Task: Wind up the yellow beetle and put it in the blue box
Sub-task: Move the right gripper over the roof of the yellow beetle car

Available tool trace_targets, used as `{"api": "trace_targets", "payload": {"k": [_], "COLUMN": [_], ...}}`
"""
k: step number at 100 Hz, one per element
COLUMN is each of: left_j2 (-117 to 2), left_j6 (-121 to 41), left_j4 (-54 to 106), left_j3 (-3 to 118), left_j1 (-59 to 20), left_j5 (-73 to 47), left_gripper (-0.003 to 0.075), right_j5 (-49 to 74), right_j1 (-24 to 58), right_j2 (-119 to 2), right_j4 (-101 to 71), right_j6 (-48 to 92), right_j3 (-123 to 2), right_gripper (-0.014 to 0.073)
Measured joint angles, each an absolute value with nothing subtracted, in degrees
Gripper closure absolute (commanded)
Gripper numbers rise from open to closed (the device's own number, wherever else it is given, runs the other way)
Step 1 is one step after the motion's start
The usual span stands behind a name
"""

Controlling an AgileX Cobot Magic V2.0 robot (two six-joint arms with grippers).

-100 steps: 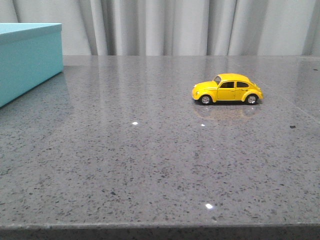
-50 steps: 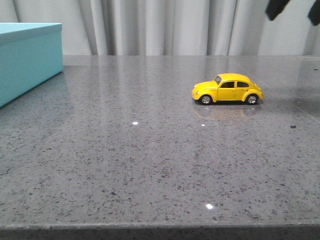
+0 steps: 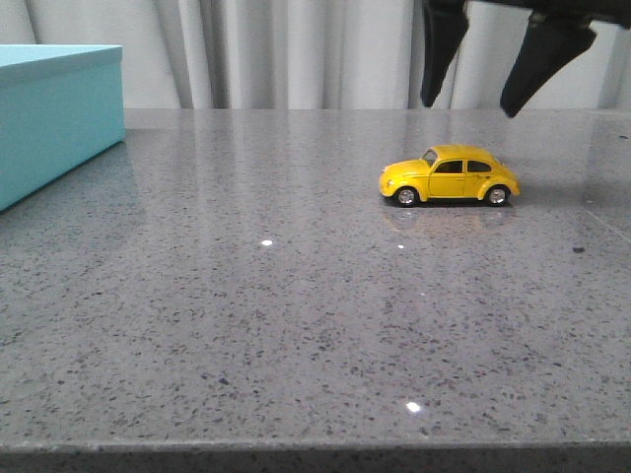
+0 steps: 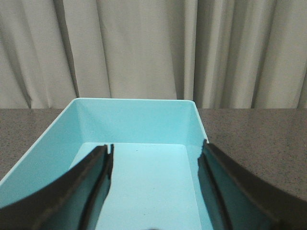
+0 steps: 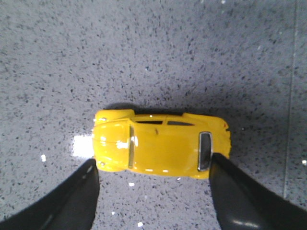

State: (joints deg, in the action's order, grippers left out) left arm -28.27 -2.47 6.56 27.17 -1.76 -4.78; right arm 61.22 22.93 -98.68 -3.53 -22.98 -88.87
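The yellow beetle (image 3: 449,176) stands on its wheels on the grey table, right of centre, nose to the left. My right gripper (image 3: 469,106) hangs open just above it, its two black fingers pointing down, apart from the car. In the right wrist view the beetle (image 5: 160,149) lies crosswise just beyond the open fingertips of my right gripper (image 5: 152,165). The blue box (image 3: 54,118) stands at the far left. My left gripper (image 4: 156,152) is open and empty over the open box, whose inside (image 4: 144,177) is bare. It does not show in the front view.
The speckled grey table (image 3: 296,315) has a front edge at the bottom of the front view. A pale pleated curtain (image 3: 296,49) hangs behind the table.
My right gripper has come down from the upper right corner into the front view and now hangs over the beetle. The beetle and box have not moved.
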Motion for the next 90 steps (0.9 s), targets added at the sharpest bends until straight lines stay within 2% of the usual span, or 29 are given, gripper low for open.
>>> {"api": "trace_targets", "payload": {"k": [90], "left_j2": [-28.3], "left_j6": [-2.5], "left_j4": [6.6], "left_j3": [27.2], "left_j1": [-1.8], "left_j5": [-4.8], "left_gripper": [0.0330], "right_j5": [64.8], "right_j1": [23.0], "right_j2": [-105.1], "right_j4": [-1.0], "right_j6": [-26.5], "right_j3": [-91.3], "right_gripper": [0.0095]}}
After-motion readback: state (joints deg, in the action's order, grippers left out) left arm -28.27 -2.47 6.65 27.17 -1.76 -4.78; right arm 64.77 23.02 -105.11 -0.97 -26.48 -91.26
